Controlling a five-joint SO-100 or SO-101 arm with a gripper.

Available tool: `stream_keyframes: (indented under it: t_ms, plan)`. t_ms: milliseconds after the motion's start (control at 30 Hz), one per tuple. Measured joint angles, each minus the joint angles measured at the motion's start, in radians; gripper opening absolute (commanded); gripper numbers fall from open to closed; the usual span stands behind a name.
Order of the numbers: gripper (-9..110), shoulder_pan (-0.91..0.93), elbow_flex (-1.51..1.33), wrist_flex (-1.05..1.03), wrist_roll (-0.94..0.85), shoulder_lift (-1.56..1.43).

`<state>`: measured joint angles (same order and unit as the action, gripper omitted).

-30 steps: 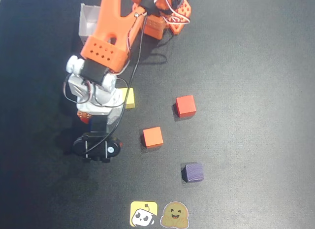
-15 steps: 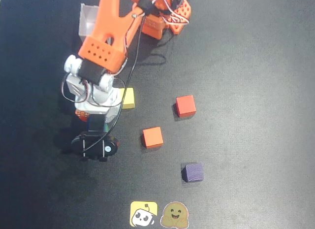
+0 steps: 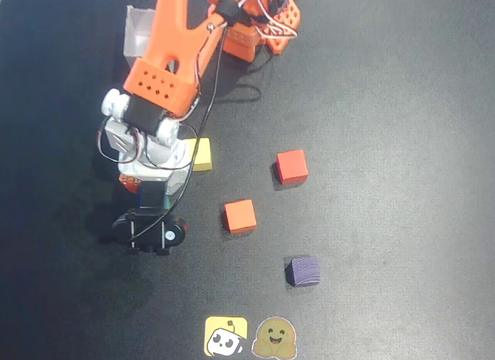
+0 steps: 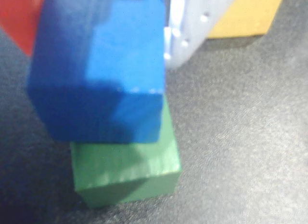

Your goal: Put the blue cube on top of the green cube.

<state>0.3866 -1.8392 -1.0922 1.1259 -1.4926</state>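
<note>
Over the last second the arm in the overhead view had drawn slightly inward and to the left, its wrist settling lower over the same dark patch of table (image 3: 402, 143) — a small closing move, which I judged to be the final lowering of the load onto its target.

Going left to right in the wrist view: the gripper's red finger (image 4: 17, 17) showed at the upper left corner; then the blue cube (image 4: 103, 65), bright and matte, blurred with nearness, sat directly above the green cube (image 4: 125, 173), overlapping its top and seemingly touching or about to. The green one stood flat on the table, its front edge jutting out below. The pale finger (image 4: 192, 26) pressed the blue cube's right face — the gripper (image 4: 159, 41) looked closed on it. A yellow cube (image 4: 245, 14) lay behind.
</note>
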Motion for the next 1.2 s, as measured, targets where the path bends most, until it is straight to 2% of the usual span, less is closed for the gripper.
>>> stream_keyframes:
  t_ms: [833,933,1200]
  plan:
    - [14,-0.023,0.006,-0.015,0.069,-0.003]
    - [24,-0.023,0.006,-0.015,0.077,-0.003]
    - [24,-0.023,0.006,-0.015,0.086,-0.003]
